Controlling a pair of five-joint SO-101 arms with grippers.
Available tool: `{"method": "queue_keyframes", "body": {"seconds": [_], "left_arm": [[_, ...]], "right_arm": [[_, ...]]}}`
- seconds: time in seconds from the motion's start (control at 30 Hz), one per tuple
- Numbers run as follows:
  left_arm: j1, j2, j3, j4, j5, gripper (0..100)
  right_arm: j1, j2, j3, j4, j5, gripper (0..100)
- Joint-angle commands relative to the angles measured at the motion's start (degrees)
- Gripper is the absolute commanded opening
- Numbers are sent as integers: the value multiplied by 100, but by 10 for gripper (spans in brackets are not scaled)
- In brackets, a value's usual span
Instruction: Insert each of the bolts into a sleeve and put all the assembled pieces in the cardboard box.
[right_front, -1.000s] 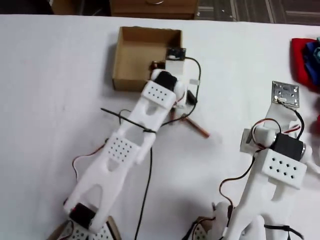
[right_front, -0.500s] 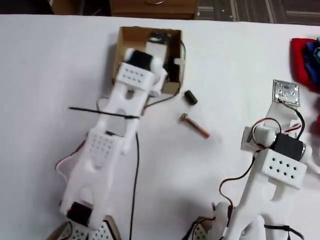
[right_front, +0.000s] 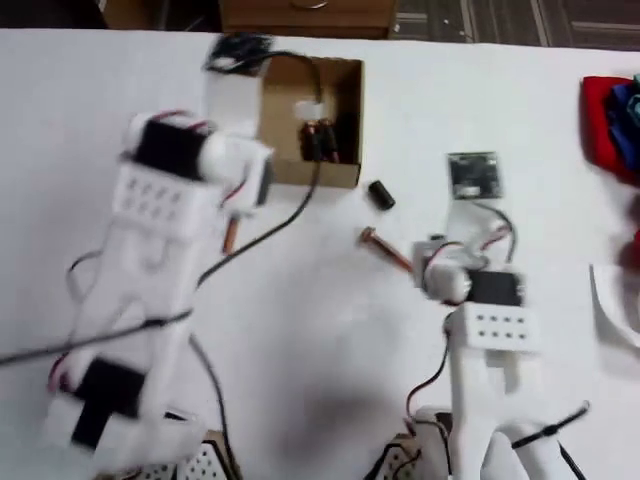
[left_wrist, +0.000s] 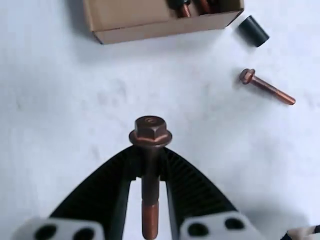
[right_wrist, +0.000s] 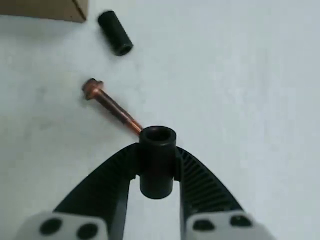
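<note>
I see one copper bolt (left_wrist: 150, 134) clamped in the left end effector (left_wrist: 150, 162) and a black sleeve (right_wrist: 158, 161) in the right end effector (right_wrist: 158, 167). A loose bolt (right_front: 386, 250) and a loose sleeve (right_front: 380, 194) lie on the table (right_front: 520, 100) beside the cardboard box (right_front: 346, 110). Assembled pieces (right_front: 320, 141) sit inside it.

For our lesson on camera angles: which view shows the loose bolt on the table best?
The left wrist view: the loose bolt lies whole, head to tip. In the right wrist view the bolt has its tip behind the held sleeve; in the high view the bolt is partly covered by the right arm.
</note>
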Motion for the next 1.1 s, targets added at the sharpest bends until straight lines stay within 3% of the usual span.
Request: {"method": "queue_keyframes", "body": {"seconds": [0.0, 0.2, 0.37, 0.43, 0.57, 0.77, 0.93, 1.07], "left_arm": [[-369, -1266, 1174, -1064, -26, 26], [-501, -3024, 3574, -3798, -9, 25], [-484, -4360, 5754, -6224, 0, 25], [-325, -4765, 6378, -6848, 44, 26], [97, -5240, 6809, -6945, 853, 26], [299, -5248, 6413, -7235, 2119, 26], [299, -4765, 5930, -7244, 2207, 26], [387, -3982, 5314, -7226, 2233, 26]], "right_arm": [[-752, -163, 158, -1024, -79, 22], [-1851, -154, 703, -2484, -123, 22], [-2299, -154, 1284, -4084, -123, 22], [-2404, -154, 1451, -4541, -123, 22], [-2440, -154, 1547, -5007, -123, 22], [-2448, -171, 1538, -5226, -132, 22], [-2457, -215, 1547, -5209, -835, 22], [-2457, -215, 1538, -5209, -897, 22]]}}
